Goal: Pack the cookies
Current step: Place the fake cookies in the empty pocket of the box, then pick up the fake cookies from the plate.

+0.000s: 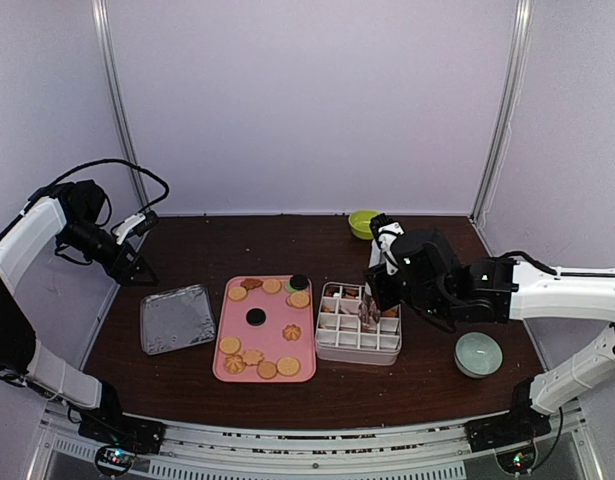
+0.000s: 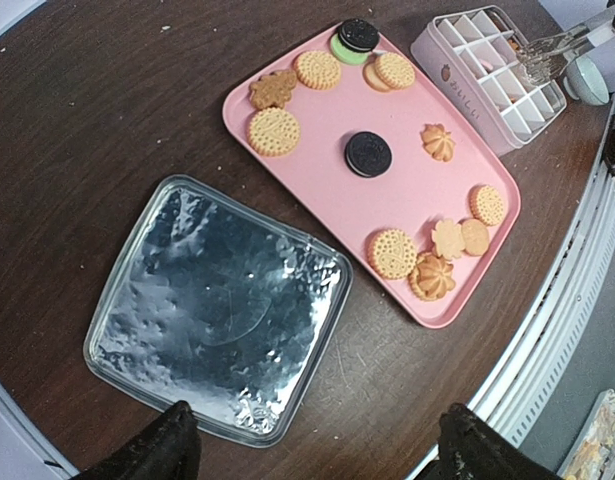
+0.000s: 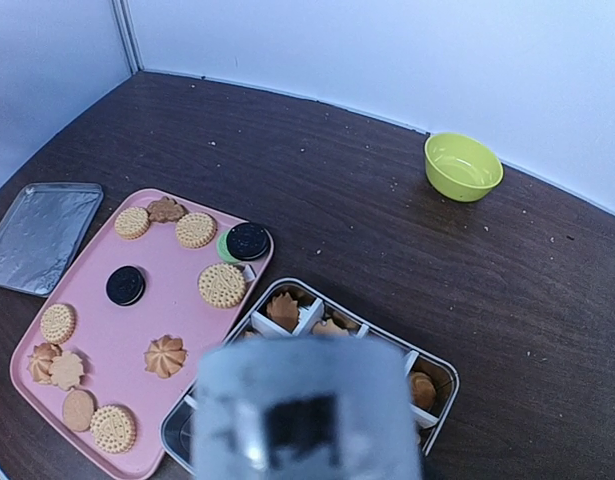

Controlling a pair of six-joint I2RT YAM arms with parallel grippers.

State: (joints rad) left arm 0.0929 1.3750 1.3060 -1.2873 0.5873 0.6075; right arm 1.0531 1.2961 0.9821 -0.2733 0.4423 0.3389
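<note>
Several cookies (image 1: 291, 332) lie on a pink tray (image 1: 272, 345), mostly golden, with a black one (image 2: 368, 154) in the middle. More cookies (image 3: 284, 310) sit in cells of a white divided box (image 1: 359, 340) inside a metal tin, right of the tray. My right gripper (image 1: 371, 298) hangs over the box, shut on metal tongs (image 2: 555, 47) that point down into it. In the right wrist view the tongs (image 3: 307, 410) are a grey blur that hides the fingers. My left gripper (image 2: 322, 450) is open and empty, held high above a silver lid (image 2: 217, 305).
The silver lid (image 1: 177, 318) lies left of the pink tray (image 2: 407, 200). A yellow-green bowl (image 1: 363, 222) stands at the back by the wall. A pale green bowl (image 1: 478, 354) sits right of the box, near the table's front edge.
</note>
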